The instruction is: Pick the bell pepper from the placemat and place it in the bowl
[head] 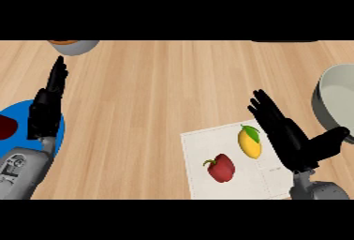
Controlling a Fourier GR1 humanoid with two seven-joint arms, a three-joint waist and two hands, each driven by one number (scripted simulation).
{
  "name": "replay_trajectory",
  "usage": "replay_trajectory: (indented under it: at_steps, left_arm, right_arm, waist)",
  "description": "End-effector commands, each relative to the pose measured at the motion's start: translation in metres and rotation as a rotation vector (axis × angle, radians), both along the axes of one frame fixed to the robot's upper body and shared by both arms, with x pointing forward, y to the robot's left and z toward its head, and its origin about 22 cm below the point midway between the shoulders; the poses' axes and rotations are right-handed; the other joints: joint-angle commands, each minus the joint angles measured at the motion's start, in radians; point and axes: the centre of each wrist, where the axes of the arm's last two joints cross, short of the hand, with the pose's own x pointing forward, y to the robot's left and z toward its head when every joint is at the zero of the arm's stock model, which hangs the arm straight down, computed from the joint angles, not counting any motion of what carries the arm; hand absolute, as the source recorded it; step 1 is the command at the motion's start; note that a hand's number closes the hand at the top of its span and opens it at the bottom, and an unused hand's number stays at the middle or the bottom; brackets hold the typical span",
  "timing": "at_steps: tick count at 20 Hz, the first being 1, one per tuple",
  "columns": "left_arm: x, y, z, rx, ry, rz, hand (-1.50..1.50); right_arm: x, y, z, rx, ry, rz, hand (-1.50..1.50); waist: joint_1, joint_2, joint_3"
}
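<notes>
A red bell pepper [221, 168] with a green stem lies on the white placemat [207, 145] at the lower middle-right. Beside it on the mat sits a yellow lemon [249, 141] with a green leaf. My right hand [287, 138] hovers over the mat's right side, fingers straight and open, thumb spread toward the bowl, holding nothing. The grey-white bowl [325, 101] stands at the right edge, partly cut off. My left hand [46, 105] rests open at the left, fingers pointing up.
A blue plate [56, 133] lies under the left hand, with a dark red thing [7, 126] on it at the left edge. A grey dish with orange contents [72, 46] shows at the top left. Bare wooden counter spans the middle.
</notes>
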Motion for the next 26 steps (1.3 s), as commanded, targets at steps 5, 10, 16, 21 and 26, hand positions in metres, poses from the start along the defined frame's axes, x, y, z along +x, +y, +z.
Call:
replay_trajectory:
  at_steps: [5,10,16,21,26]
  left_arm:
    - [-0.02,-0.066,-0.034,-0.326,0.195,-0.267,0.0]
    - [-0.042,-0.07,-0.045,-0.472,0.269,-0.353,0.0]
    - [-0.046,-0.084,-0.042,-0.493,0.292,-0.412,0.0]
    - [-0.052,-0.062,-0.046,-0.496,0.298,-0.385,0.0]
    - [-0.049,-0.061,-0.04,-0.488,0.287,-0.391,0.0]
  right_arm:
    - [-0.006,-0.005,0.061,-0.383,-0.542,0.166,1.5]
    - [-0.04,-0.031,0.022,-0.552,-0.65,-0.225,-1.5]
    - [-0.096,0.007,0.001,-0.762,-0.868,0.113,-1.5]
    - [-0.119,-0.004,0.012,-1.16,-0.811,-0.021,-1.5]
    - [-0.148,0.024,0.033,-1.324,-0.612,-0.078,-1.5]
  waist:
    - [-0.021,-0.068,0.008]
    - [-0.036,-0.065,0.016]
    - [-0.015,-0.06,0.013]
    - [-0.028,-0.065,0.006]
    - [-0.019,-0.057,0.006]
